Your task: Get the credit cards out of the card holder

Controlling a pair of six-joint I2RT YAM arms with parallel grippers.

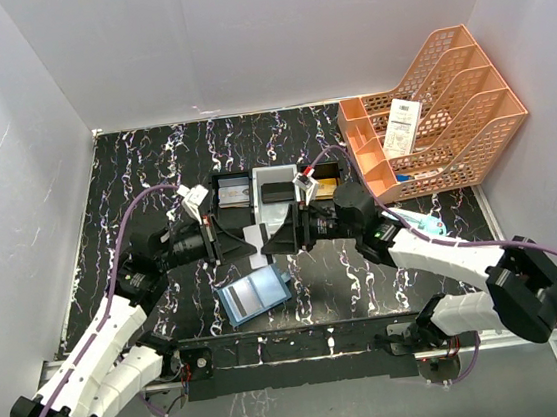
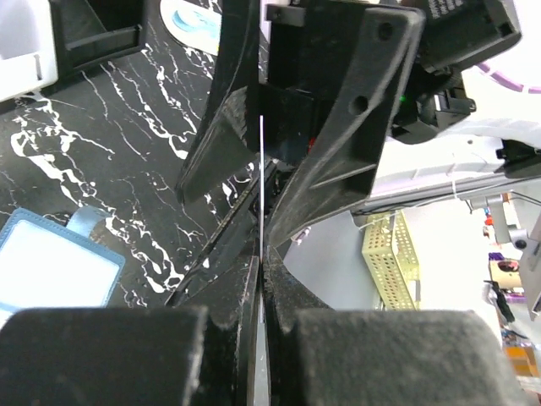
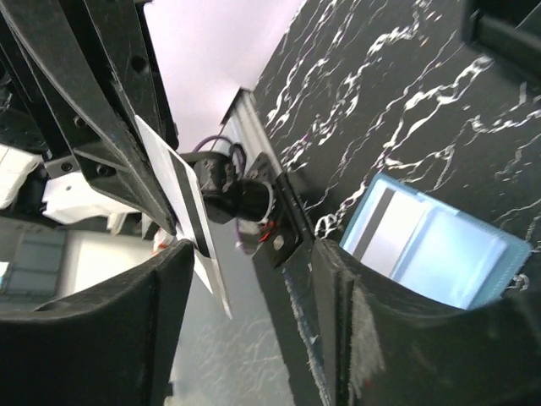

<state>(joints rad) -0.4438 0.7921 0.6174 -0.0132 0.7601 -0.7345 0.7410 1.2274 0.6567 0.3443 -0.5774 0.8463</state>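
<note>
Overhead view: my left end effector is clamped on a white card held flat above the bench. My right end effector meets it nose to nose. The card holder lies open just nearer the bases. The tray just beyond already carries a grey card, a black card and a gold card. I judge this to be a hand-over in mid-air. Left wrist view: the card shows as a thin line nipped between my closed fingers, with the right jaws standing either side of its far edge. Right wrist view: those jaws stand wide with the striped card's free end in the gap. I cannot tell whether either one touches it. The next move calls for the right to close squarely before the left lets go. The tray rim is near, the orange file rack is well apart, and there is open bench to the left.
</note>
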